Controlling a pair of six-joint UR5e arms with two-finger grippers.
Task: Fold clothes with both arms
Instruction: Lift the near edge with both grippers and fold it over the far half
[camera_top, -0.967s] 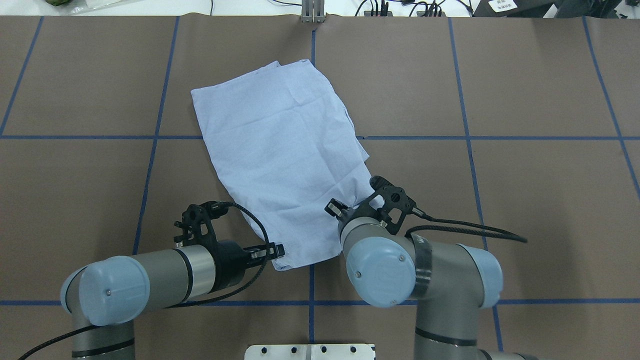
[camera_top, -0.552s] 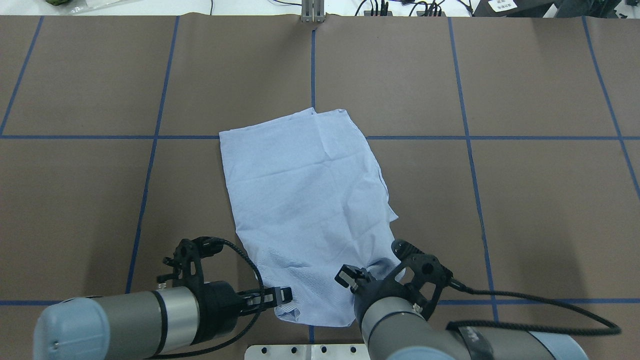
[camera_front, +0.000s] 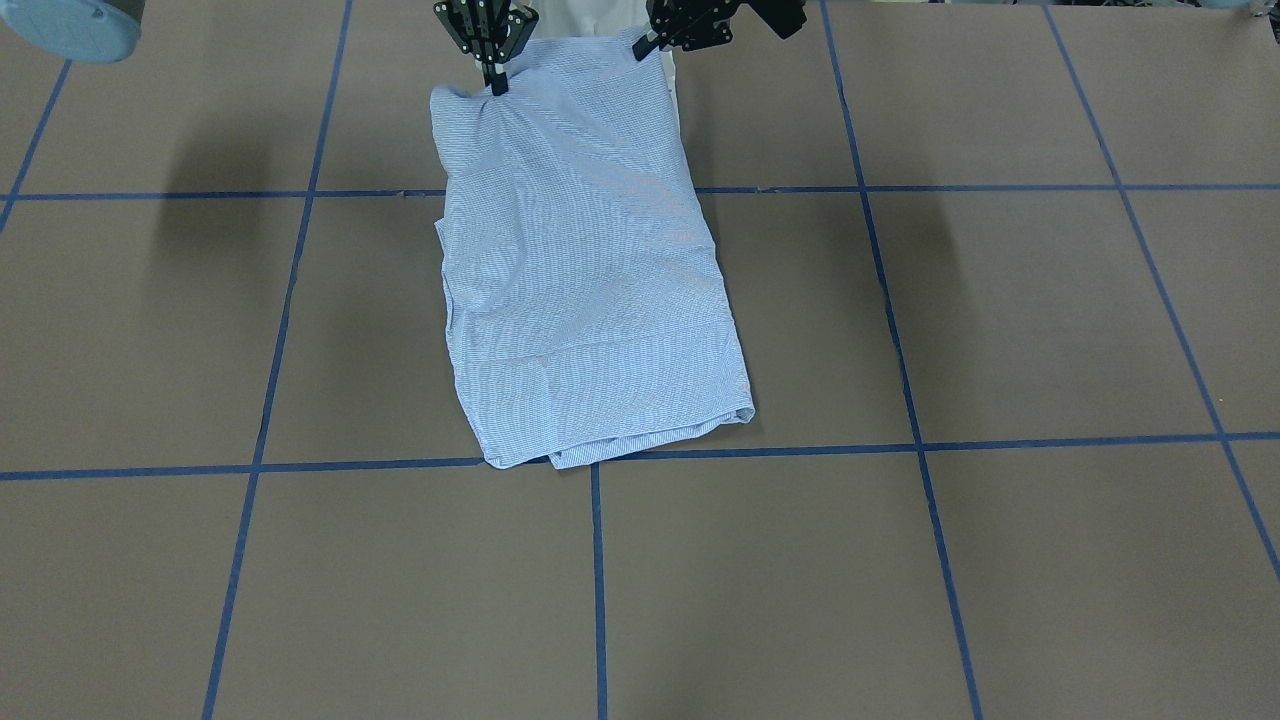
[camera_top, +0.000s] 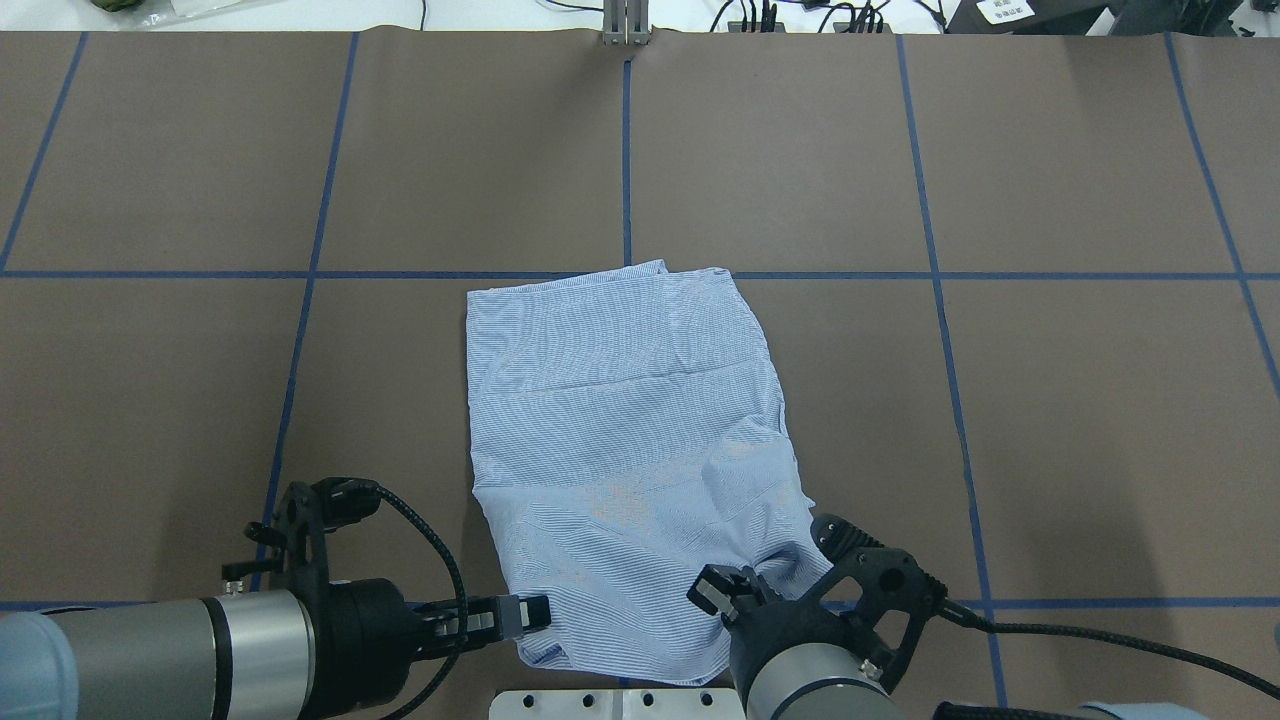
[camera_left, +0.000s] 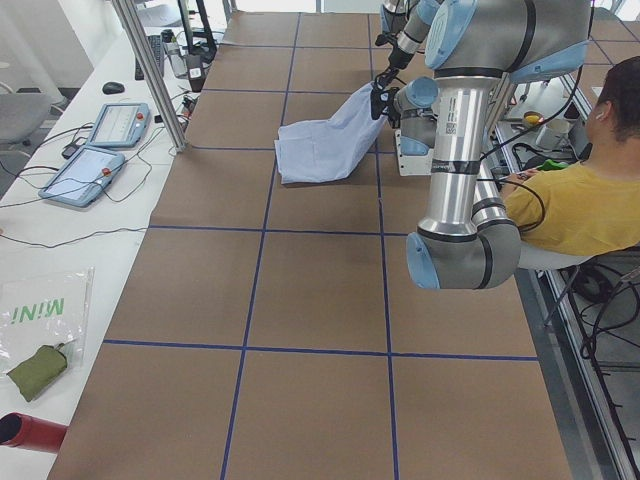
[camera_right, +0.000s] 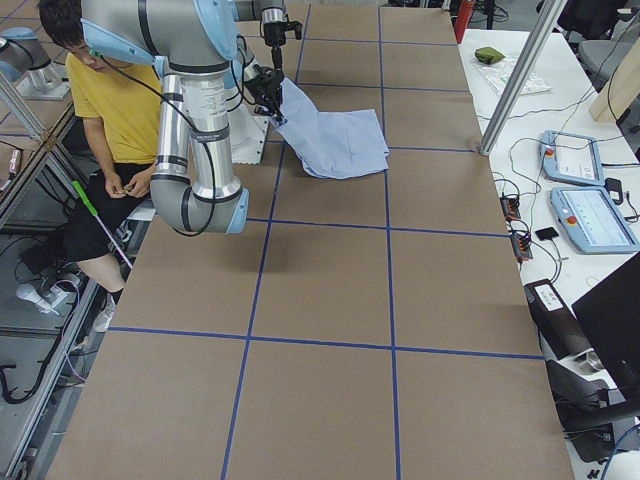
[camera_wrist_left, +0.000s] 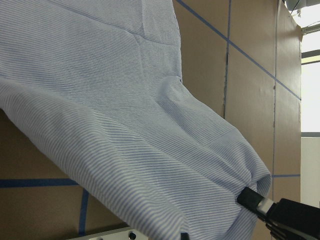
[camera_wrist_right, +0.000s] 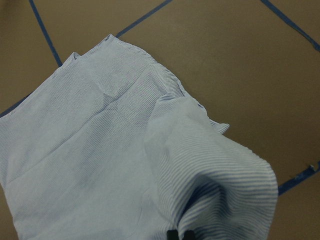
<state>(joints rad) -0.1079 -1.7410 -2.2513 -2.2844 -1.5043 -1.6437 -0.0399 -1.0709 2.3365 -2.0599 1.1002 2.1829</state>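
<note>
Overhead exterior: left hand (camera_top: 532, 612) and right hand (camera_top: 716, 592) pinch shirt (camera_top: 620, 400) beside white base plate (camera_top: 610, 703).

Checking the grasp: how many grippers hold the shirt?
2: the left black two-finger gripper pinches the near-left corner of the light blue striped shirt, the right black gripper its near-right corner.

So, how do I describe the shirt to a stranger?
On the brown table crossed by blue tape lines, find the left hand and right hand. They pinch the near corners of a folded light blue shirt with fine white stripes, the only cloth there.
</note>
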